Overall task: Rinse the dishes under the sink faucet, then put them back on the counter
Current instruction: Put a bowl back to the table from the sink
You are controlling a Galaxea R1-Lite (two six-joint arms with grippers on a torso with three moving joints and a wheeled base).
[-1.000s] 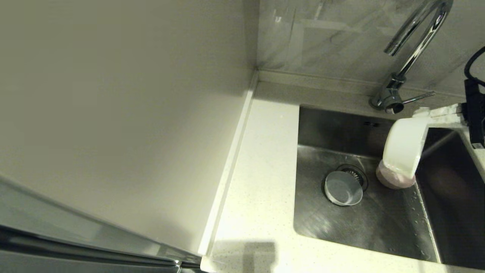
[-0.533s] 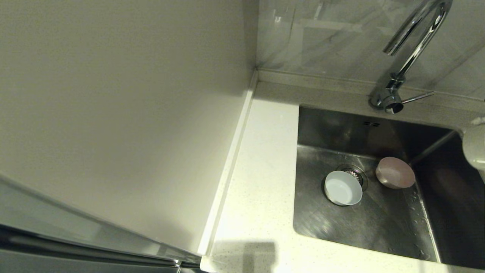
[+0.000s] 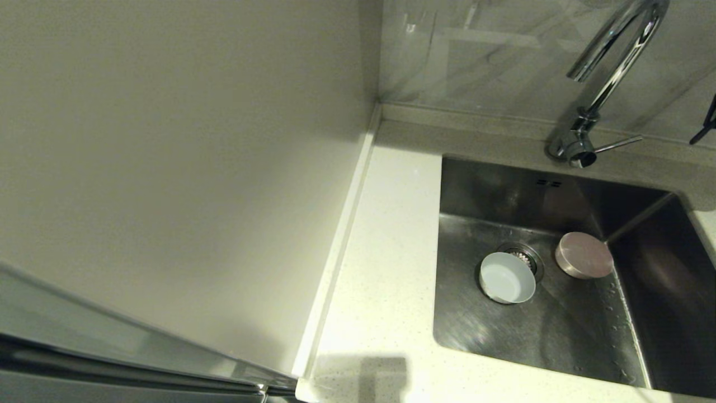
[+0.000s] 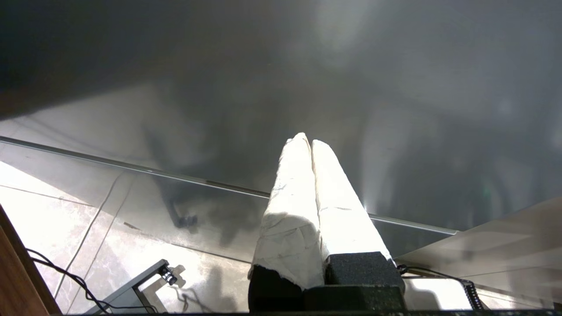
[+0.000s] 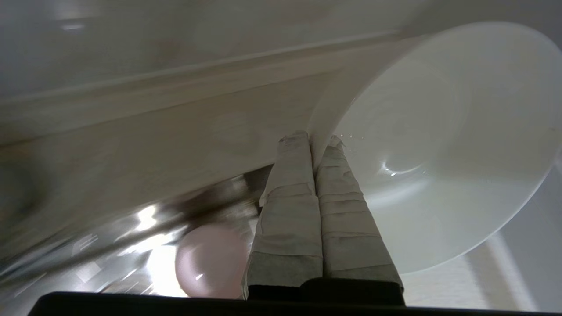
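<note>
Mint-white bowl (image 5: 439, 145) pinched by right gripper (image 5: 312, 138); 2 bowls in sink (image 3: 559, 336); left gripper (image 4: 306, 140) closed.

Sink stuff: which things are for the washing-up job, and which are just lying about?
For the job:
- blue bowl, upright in the sink, partly over the drain strainer
- pink bowl, upright in the sink
- white bowl, pinched at its rim by the right gripper
- faucet
- counter

Just there:
- left gripper, shut, away from the sink
- cables on the floor
</note>
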